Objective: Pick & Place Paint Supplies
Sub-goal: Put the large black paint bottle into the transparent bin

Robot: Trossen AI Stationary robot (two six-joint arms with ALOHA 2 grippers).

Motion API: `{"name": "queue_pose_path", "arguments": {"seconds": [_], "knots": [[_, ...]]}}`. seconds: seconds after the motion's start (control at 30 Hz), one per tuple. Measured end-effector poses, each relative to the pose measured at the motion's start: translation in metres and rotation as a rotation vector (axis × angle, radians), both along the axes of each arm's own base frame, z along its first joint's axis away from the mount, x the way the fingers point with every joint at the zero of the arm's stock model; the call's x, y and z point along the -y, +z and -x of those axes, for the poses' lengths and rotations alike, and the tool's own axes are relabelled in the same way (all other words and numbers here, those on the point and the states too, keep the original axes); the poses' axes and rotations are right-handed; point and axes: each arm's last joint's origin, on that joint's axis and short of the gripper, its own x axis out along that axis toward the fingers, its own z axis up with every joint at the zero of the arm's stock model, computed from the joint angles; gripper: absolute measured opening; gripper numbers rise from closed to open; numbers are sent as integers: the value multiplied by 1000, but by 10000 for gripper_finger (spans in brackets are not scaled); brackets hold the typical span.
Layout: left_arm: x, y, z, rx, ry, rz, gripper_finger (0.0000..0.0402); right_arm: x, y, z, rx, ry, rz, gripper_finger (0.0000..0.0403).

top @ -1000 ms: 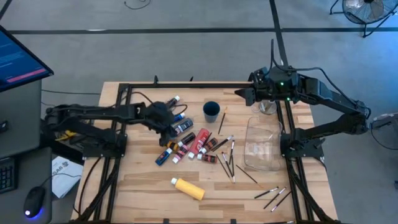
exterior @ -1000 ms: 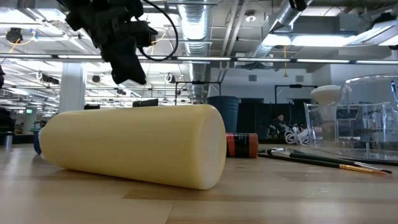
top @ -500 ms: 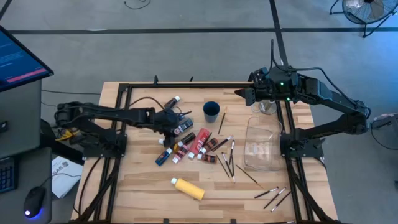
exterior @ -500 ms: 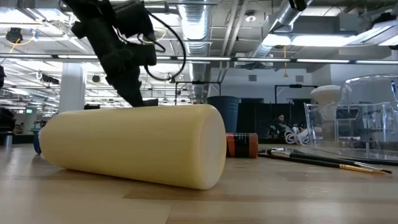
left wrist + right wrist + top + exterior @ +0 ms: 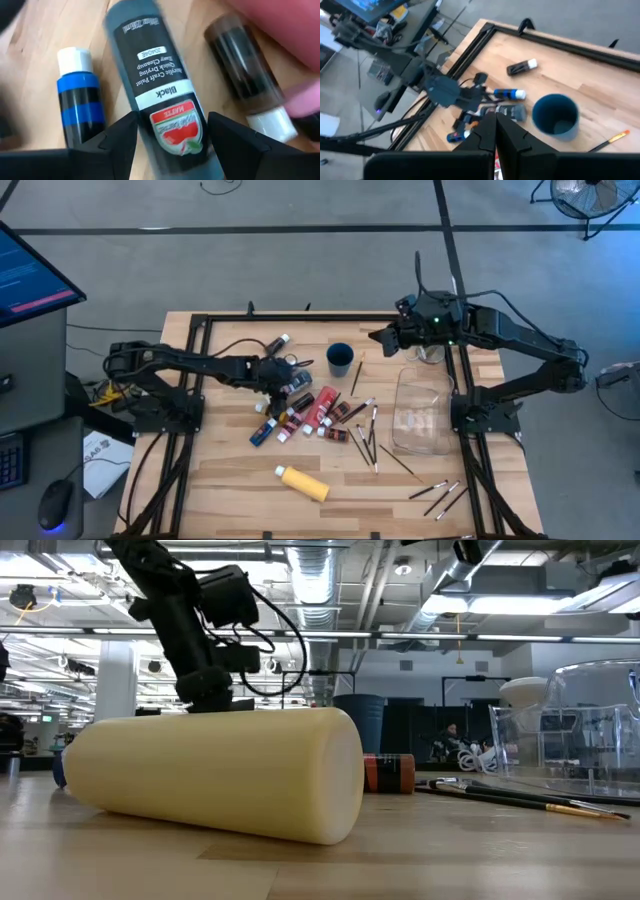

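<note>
Paint supplies lie heaped at the middle of the wooden surface (image 5: 200,470), and the left gripper (image 5: 170,131) hangs low over one of them, a black paint bottle (image 5: 155,90) lying flat, its jaws spread wide to either side of the bottle's labelled body and not closed on it. Beside it lie a blue bottle (image 5: 79,97) with a white cap and a brown bottle (image 5: 245,80), also white-capped, close enough that the fingers must slip down between neighbours. Such a small plastic bottle is likely light and rigid but round and smooth, so it may roll or squirt out of a pinch; across the label at mid-body looks the safest hold. The yellow bottle (image 5: 303,482) lies apart near the front edge, with thin brushes (image 5: 438,496) scattered toward the right. The right gripper (image 5: 495,131) hovers at the back near the dark blue cup (image 5: 340,359), jaws closed on nothing. Around the surface are grey floor, a monitor and a fan; the low view looks into an open workshop hall with ceiling ducts.
</note>
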Motion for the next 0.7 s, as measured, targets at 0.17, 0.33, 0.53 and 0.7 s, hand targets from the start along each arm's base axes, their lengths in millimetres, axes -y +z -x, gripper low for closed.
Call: {"name": "queue_pose_path", "arguments": {"seconds": [0.17, 0.33, 0.53, 0.7], "knots": [[-2, -12, -3, -30, 31, 21, 222, -1, 0, 0, 5, 23, -13, 0], [-2, -13, -3, -27, 30, 27, 222, -2, 3, 4, 21, 24, -24, 0], [-3, -25, -7, -48, 29, 28, 222, -3, 2, 2, 19, 57, -47, 0], [-2, -38, -9, -93, 44, 66, 219, -5, 2, 1, 18, 66, -48, 0]]}}
